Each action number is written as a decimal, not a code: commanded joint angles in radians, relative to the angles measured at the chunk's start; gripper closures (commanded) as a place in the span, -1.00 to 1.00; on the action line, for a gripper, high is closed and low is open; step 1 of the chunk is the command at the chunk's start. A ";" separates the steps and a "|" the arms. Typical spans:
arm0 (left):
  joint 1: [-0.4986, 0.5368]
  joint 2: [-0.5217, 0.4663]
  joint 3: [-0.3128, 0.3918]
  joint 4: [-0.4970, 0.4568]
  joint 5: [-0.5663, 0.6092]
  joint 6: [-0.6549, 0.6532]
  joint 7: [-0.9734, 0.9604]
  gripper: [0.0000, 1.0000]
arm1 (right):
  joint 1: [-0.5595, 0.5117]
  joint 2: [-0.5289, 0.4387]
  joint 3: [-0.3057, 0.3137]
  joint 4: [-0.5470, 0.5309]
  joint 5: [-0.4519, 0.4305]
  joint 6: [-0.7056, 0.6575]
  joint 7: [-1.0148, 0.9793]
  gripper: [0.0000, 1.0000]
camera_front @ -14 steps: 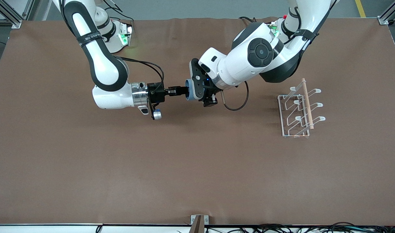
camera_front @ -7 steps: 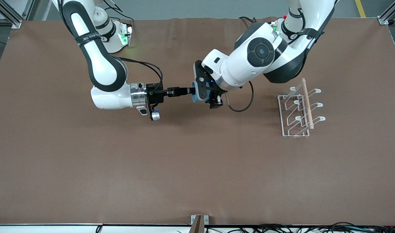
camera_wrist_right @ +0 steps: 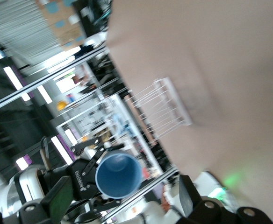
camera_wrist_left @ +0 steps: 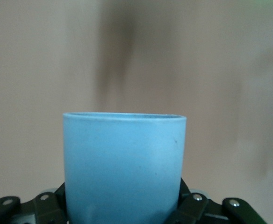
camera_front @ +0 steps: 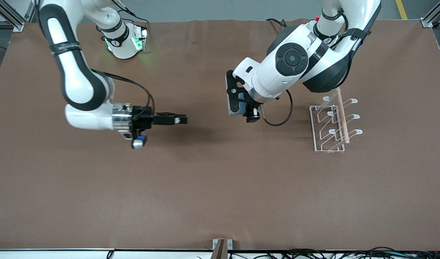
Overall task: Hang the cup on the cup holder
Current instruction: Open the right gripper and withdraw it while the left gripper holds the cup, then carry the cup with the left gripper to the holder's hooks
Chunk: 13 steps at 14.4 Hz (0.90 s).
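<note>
The left gripper (camera_front: 238,108) gripped the cup (camera_wrist_left: 125,168) over the desk (camera_front: 220,187) between the arms, its jaws clamped for carrying to the cup holder (camera_front: 331,124), while the right gripper (camera_front: 182,119) hung empty nearby, jaws spread wide.

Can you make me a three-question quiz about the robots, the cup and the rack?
1. Where is the cup holder?
A. toward the left arm's end of the table
B. toward the right arm's end
C. in a gripper

2. What colour is the cup?
A. red
B. light blue
C. green

3. Which gripper holds the cup?
A. the right gripper
B. neither
C. the left gripper

Answers: 1 A, the rack stands on the table near the left arm. 2 B, the left wrist view shows light blue. 3 C, its fingers clamp the cup; the right gripper is empty and open.
</note>
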 commanded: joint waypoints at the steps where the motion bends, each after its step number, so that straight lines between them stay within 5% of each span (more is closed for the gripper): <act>1: 0.014 -0.059 0.000 -0.005 0.126 -0.114 0.002 0.80 | -0.117 -0.045 0.013 0.043 -0.285 -0.010 0.150 -1.00; 8: 0.003 -0.072 -0.009 -0.013 0.538 -0.401 0.029 0.99 | -0.332 -0.100 0.010 0.173 -1.146 -0.073 0.194 -1.00; 11: 0.008 -0.061 -0.010 -0.092 0.727 -0.460 0.037 0.99 | -0.351 -0.152 0.010 0.231 -1.358 -0.131 0.194 -1.00; 13: 0.016 -0.020 -0.010 -0.106 0.823 -0.458 0.075 1.00 | -0.352 -0.215 0.010 0.228 -1.414 -0.163 0.185 -1.00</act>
